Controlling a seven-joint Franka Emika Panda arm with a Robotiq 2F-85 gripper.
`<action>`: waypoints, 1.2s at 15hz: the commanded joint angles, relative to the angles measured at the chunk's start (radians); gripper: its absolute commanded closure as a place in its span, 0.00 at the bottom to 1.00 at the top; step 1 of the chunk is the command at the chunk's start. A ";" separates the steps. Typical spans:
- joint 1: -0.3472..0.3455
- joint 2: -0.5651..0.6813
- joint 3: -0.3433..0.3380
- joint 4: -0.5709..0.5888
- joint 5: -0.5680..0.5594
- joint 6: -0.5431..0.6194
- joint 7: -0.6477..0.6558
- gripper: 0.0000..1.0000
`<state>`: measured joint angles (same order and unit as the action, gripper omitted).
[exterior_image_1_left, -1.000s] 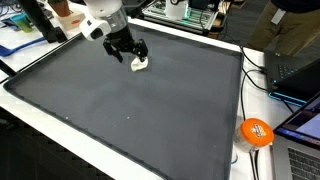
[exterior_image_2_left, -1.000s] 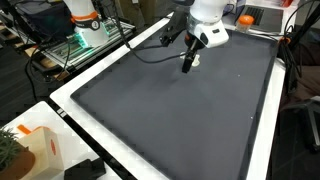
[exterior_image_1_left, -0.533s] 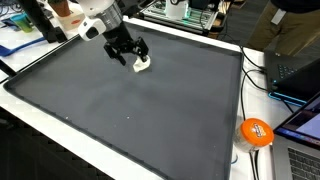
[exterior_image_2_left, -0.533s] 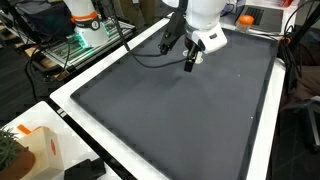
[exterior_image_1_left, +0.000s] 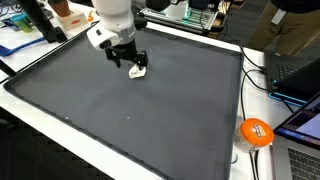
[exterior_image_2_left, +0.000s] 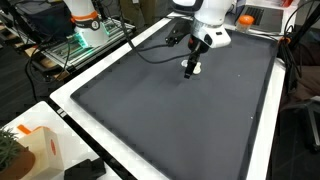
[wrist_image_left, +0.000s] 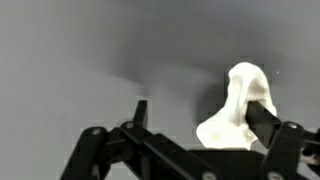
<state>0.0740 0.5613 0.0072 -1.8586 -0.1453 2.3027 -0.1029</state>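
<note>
Since a second ago the Franka arm (exterior_image_1_left: 117, 18) has swung from a lean toward the rear edge into a more upright stance, and the jaws are now sitting a little lower, along with the white crumpled lump (exterior_image_1_left: 139, 71). The lump itself is showing slightly nearer the camera than it was.

The dark grey mat (exterior_image_1_left: 150, 120) is covering nearly the whole tabletop (exterior_image_2_left: 95, 140), whose white rim is running around it in both exterior views. The arm (exterior_image_2_left: 208, 14) is reaching down over the far part of the mat (exterior_image_2_left: 170, 120), with a black cable trailing from its wrist.

The jaws are standing wide open and gripping nothing. In the wrist view the lump (wrist_image_left: 236, 112) is hanging above the mat between them, off to one side and stuck to one jaw, while the other jaw is standing well apart from it. In an exterior view the lump (exterior_image_2_left: 196, 70) is peeking out just beside the jaw tips.

A clear jar with an orange lid is resting off the mat, well apart from the arm.
</note>
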 joint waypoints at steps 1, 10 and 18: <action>0.098 0.040 -0.045 0.034 -0.153 -0.069 0.115 0.00; 0.023 0.016 0.023 0.078 -0.010 -0.190 0.051 0.00; -0.092 -0.087 0.063 0.038 0.152 -0.202 -0.047 0.00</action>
<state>0.0369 0.5638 0.0262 -1.7627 -0.0891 2.1185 -0.0672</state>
